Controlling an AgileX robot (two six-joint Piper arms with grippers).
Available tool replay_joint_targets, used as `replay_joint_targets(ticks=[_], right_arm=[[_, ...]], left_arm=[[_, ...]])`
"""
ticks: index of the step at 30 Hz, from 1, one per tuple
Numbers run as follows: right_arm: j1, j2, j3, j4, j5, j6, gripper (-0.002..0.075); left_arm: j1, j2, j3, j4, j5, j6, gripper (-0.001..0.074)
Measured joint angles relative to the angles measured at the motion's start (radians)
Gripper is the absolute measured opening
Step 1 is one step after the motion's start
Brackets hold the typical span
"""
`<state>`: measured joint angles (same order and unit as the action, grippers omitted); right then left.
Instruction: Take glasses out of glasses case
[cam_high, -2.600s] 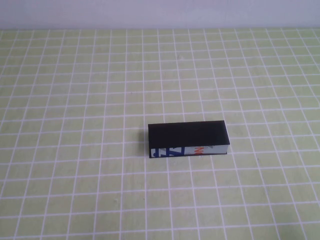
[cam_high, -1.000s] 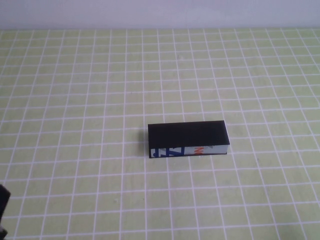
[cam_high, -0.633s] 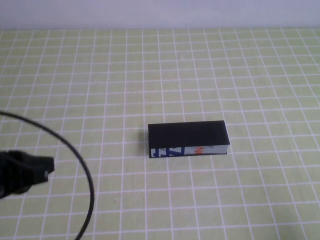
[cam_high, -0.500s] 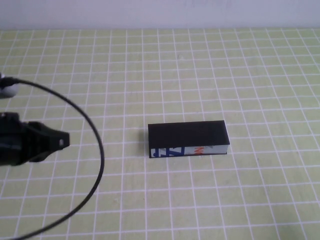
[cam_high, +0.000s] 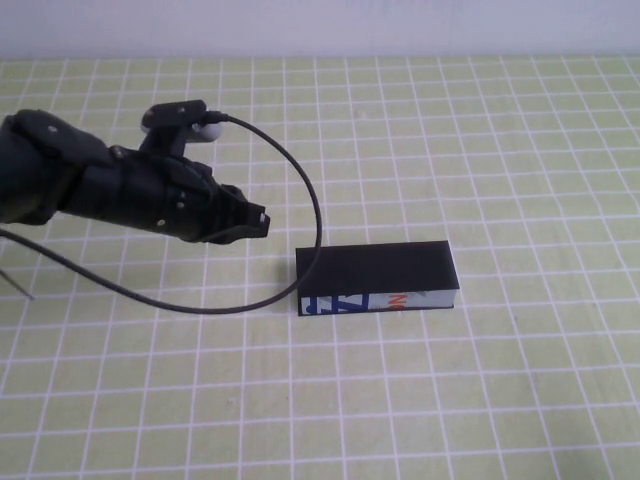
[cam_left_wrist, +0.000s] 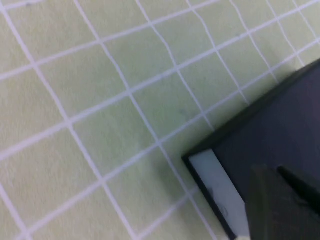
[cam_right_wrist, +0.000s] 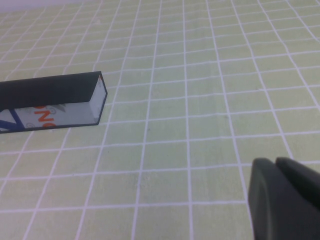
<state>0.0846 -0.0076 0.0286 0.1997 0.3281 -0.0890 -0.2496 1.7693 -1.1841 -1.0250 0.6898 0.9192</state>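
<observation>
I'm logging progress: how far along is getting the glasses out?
Nothing is done: the glasses case lies closed. In hand: the left gripper, shut, is near its left end. The right gripper, shut, waits away from it. Opening and removal remain.

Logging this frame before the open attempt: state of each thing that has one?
glasses case: lid shut, lying flat on the table, untouched.
glasses: not visible; presumably inside the shut case, cannot confirm.
left gripper: shut, hovering just left of the case's left end, holding nothing.
right gripper: fingers together, holding nothing, away from the case's right end; out of the high view.
</observation>
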Motion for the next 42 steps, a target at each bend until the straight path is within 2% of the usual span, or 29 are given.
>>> replay_joint_targets(ticks=[13, 19, 23, 34, 37, 42], right_arm=[[0.0, 0.0, 0.0, 0.0, 0.0, 0.0, -0.0018], [-0.004, 0.0, 0.0, 0.0, -0.015, 0.0, -0.0018], [-0.004, 0.0, 0.0, 0.02, -0.092, 0.0, -0.0018], [-0.004, 0.0, 0.0, 0.442, -0.328, 0.045, -0.0018], [-0.004, 0.002, -0.031, 0.496, -0.252, 0.055, -0.0018], [-0.004, 0.175, -0.214, 0.51, 0.029, 0.043, -0.0018]], left_arm=[[-0.006, 0.308, -0.242, -0.166, 0.044, 0.144, -0.0004], [-0.006, 0.382, -0.273, -0.178, 0.052, 0.146, -0.0004], [-0.006, 0.409, -0.278, -0.18, 0.064, 0.146, -0.0004], [-0.006, 0.418, -0.278, -0.18, 0.079, 0.146, -0.0004], [-0.006, 0.418, -0.278, -0.18, 0.081, 0.146, -0.0004], [-0.006, 0.418, -0.278, -0.18, 0.081, 0.146, -0.0004]])
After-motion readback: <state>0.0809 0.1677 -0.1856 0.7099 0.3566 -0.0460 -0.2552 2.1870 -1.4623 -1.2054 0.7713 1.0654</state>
